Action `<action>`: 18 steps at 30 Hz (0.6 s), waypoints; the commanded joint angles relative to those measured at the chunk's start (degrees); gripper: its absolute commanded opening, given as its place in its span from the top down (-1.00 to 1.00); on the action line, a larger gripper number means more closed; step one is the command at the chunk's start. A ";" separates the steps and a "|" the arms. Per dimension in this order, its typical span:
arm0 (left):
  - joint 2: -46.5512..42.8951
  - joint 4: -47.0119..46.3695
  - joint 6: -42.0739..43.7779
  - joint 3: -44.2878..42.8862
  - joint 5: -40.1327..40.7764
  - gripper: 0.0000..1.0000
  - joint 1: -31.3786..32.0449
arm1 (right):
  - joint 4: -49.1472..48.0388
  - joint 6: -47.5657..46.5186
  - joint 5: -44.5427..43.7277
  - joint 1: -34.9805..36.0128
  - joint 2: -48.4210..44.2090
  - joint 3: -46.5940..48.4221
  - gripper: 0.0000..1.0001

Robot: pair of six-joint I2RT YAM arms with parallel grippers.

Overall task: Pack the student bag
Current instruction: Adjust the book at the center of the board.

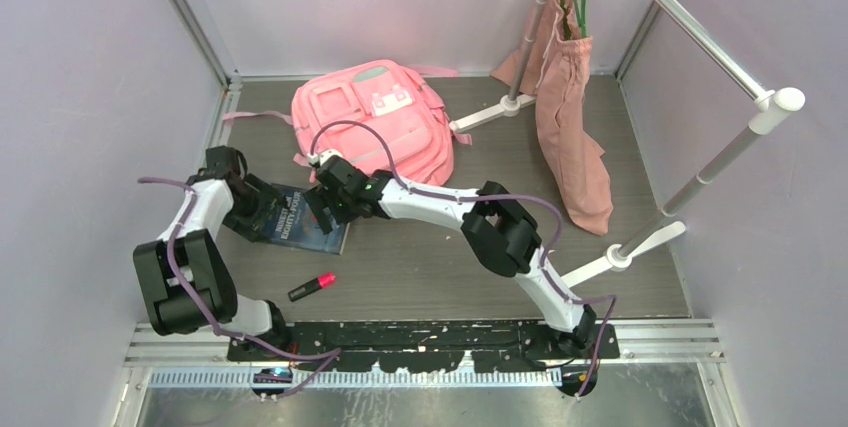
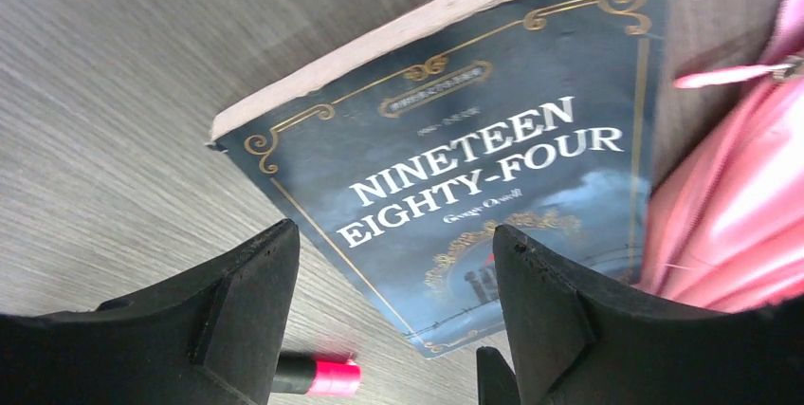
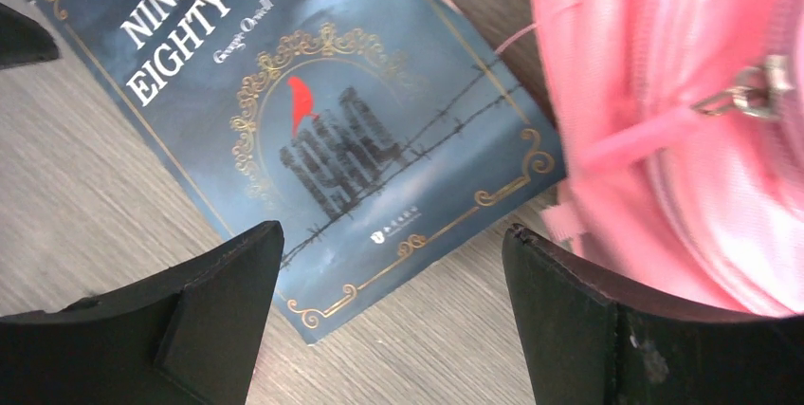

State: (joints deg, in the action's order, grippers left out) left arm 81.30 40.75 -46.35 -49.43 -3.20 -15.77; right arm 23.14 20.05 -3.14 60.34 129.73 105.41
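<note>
The student bag [image 1: 370, 122], a bright pink backpack, lies flat on the table at the back centre; its side fills the right of the right wrist view [image 3: 683, 120]. A dark blue book titled Nineteen Eighty-Four [image 1: 303, 221] lies flat just left of and in front of it. My left gripper [image 1: 264, 209] hovers over the book's left end, open, with nothing between its fingers [image 2: 396, 234]. From the right, my right gripper [image 1: 323, 207] stands open over the book's corner nearest the bag [image 3: 393, 234], also holding nothing.
A black pen-like stick with a pink cap [image 1: 312, 287] lies in front of the book. A dusty-pink drawstring garment [image 1: 572, 127] hangs from a green hanger on a white rack [image 1: 700, 42] at the back right. Grey walls close in both sides.
</note>
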 commanded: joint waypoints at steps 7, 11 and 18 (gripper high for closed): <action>1.01 -3.61 1.41 -13.40 -3.54 -0.50 5.59 | -13.72 3.88 -8.91 -0.07 -17.40 -17.54 -0.82; 9.05 -6.51 -3.84 -17.84 -2.06 -0.49 11.14 | -17.43 5.48 -11.01 -0.12 -24.30 -25.72 -0.82; 17.84 -14.08 -12.55 -20.12 1.00 -0.40 15.31 | -17.20 6.34 -13.92 -0.07 -32.31 -35.65 -0.82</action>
State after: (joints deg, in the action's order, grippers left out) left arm 97.97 32.97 -53.23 -68.36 -4.93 -1.19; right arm 9.17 24.77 -13.69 60.20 102.00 72.99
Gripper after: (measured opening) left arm 0.716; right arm 0.909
